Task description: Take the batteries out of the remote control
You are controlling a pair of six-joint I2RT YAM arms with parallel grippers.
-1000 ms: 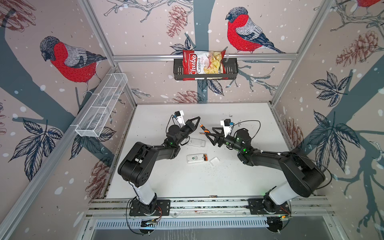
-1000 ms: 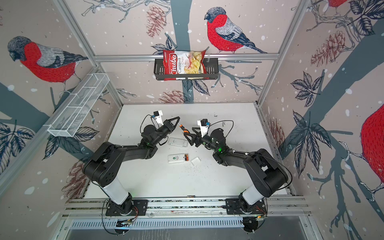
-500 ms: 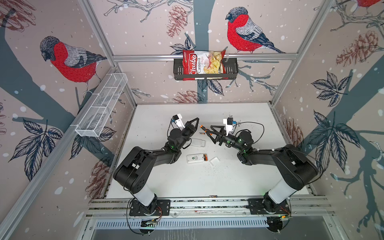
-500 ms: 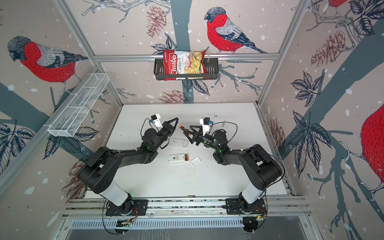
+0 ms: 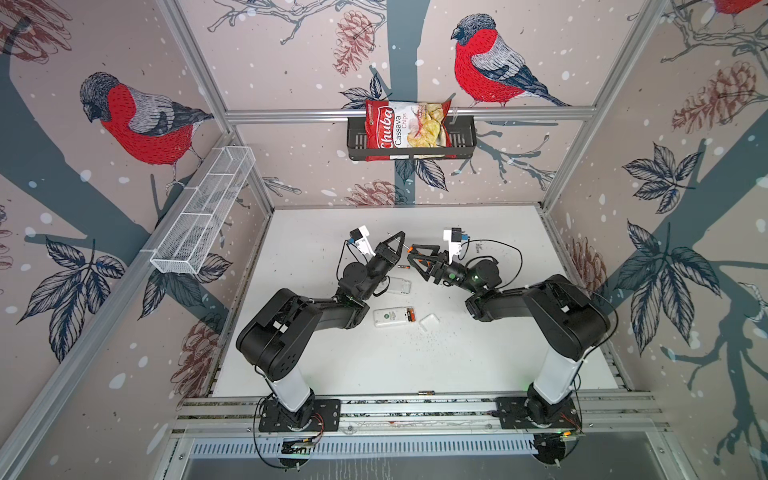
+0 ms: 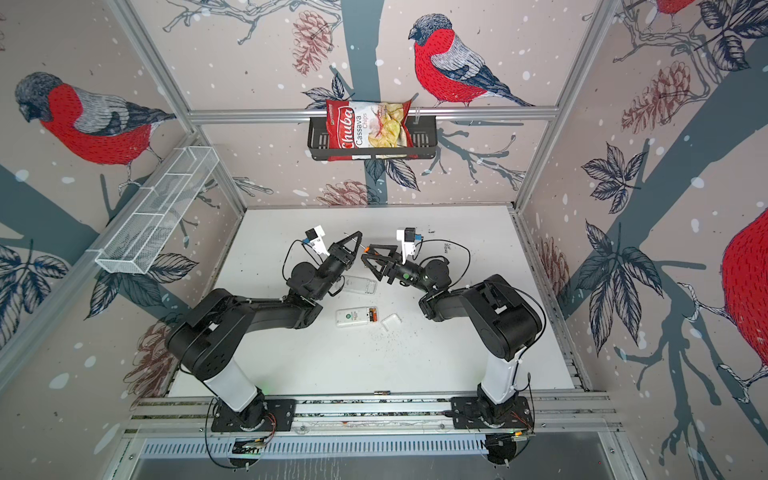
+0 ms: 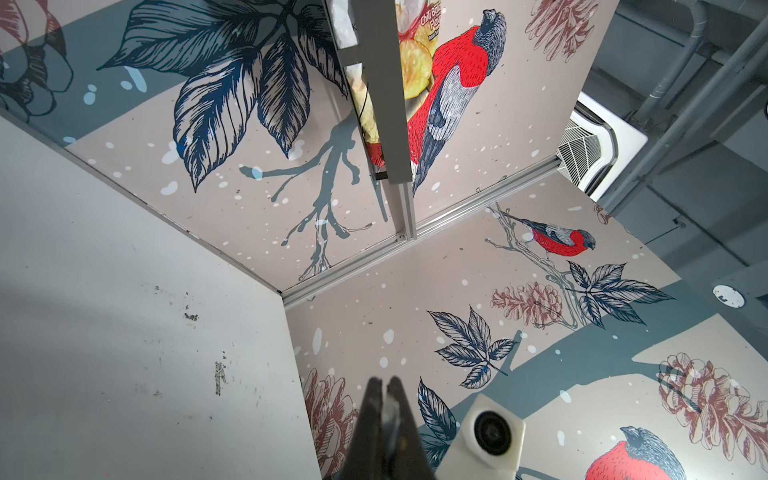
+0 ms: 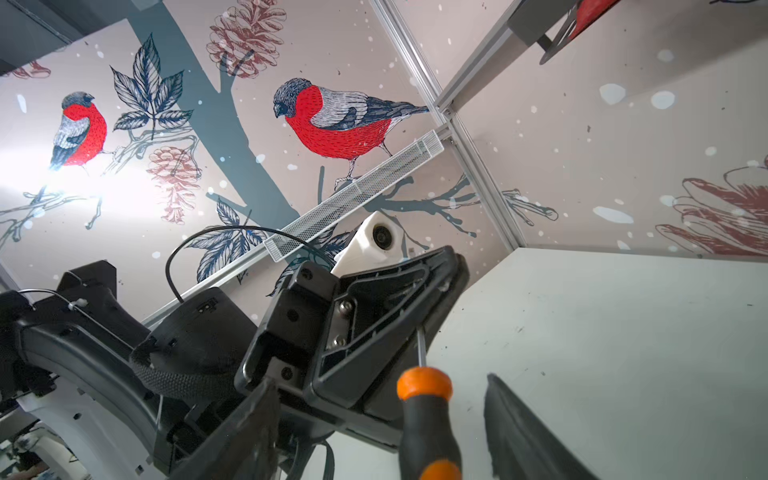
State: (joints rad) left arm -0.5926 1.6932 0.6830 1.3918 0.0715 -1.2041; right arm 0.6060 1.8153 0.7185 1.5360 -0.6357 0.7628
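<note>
In both top views the batteries (image 5: 410,314) (image 6: 372,314) are sitting in the open bay of the remote control (image 5: 388,318). Left wrist: the left gripper (image 7: 385,380) is squeezing closed. Right wrist: it is pinching the screwdriver (image 8: 428,419) by its shaft, while the right gripper (image 8: 381,379) is gaping wide around the handle.

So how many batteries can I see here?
4, it seems: two batteries in the remote, one loose battery farther back on the table, one stray battery at its front edge. More may be hidden.
</note>
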